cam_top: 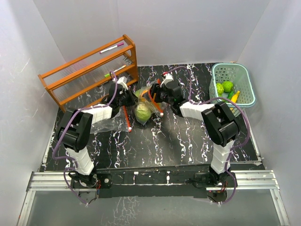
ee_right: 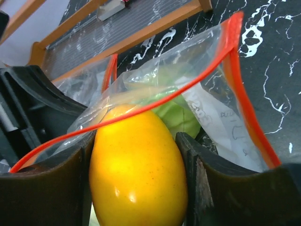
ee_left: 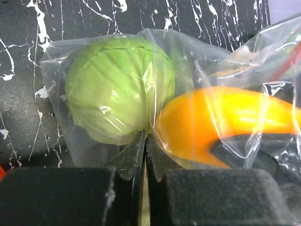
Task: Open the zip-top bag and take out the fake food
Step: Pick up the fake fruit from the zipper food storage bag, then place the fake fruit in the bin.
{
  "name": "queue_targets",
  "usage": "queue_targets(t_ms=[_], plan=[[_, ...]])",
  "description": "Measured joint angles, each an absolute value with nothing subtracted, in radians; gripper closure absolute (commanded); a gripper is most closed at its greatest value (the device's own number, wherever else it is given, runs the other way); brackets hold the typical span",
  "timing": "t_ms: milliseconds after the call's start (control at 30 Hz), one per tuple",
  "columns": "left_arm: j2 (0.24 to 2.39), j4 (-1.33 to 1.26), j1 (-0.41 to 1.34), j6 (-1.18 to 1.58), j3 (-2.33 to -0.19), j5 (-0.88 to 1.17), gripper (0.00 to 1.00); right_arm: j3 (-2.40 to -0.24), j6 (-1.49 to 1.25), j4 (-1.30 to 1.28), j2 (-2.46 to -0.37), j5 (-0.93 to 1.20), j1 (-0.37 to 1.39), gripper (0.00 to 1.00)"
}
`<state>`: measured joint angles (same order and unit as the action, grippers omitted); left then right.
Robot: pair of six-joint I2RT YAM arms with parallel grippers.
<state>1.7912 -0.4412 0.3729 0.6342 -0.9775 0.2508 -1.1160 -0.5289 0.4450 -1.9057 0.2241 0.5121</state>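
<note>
Bench [cam_top: 164, 146] black, white marble veining; bag [ee_right: 207, 66] clear, red zip strip [ee_right: 244, 103]; cabbage [ee_left: 113, 89] pale green; fruit piece [ee_right: 136, 174] orange-yellow; basket [cam_top: 249, 95] pale teal.

The wooden rack [cam_top: 89, 75] is walling off the counter's [cam_top: 160, 141] back left, close behind the left end effector [cam_top: 128, 97], and the teal basket [cam_top: 249, 96] is filling the back right corner, while the near half is lying open between the arms. The zip-top bag [cam_top: 141, 109], pinched by the left end effector, is crowding the middle, its mouth being plugged by the orange-yellow piece [ee_right: 136, 179] gripped in the right end effector [ee_right: 136, 139].
</note>
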Motion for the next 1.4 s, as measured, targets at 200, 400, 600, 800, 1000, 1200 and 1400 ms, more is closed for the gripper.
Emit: queue_targets(t_ms=[200, 400, 600, 800, 1000, 1200, 1400], plan=[[1.788, -0.436, 0.377, 0.633, -0.968, 0.251, 1.0, -1.081, -0.517, 0.425, -1.846, 0.214, 0.516, 0.57], [1.792, -0.44, 0.377, 0.659, -0.968, 0.251, 1.0, -1.063, -0.447, 0.298, -1.667, 0.131, 0.483, 0.56], [1.796, -0.445, 0.377, 0.678, -0.968, 0.262, 1.0, -1.113, -0.366, 0.186, -1.498, -0.01, 0.326, 0.53], [1.791, -0.431, 0.377, 0.675, -0.969, 0.276, 1.0, -1.223, -0.256, 0.099, -1.496, -0.293, 0.196, 0.51], [1.725, -0.372, 0.377, 0.673, -0.969, 0.3, 1.0, -1.206, -0.243, 0.068, -1.495, -0.382, 0.013, 0.52], [1.605, -0.34, 0.378, 0.669, -0.989, 0.318, 1.0, -1.199, -0.264, 0.051, -1.503, -0.424, -0.139, 0.04], [1.58, -0.338, 0.381, 0.668, -1.005, 0.331, 0.91, -1.199, -0.26, 0.011, -1.547, -0.384, -0.146, 0.02]])
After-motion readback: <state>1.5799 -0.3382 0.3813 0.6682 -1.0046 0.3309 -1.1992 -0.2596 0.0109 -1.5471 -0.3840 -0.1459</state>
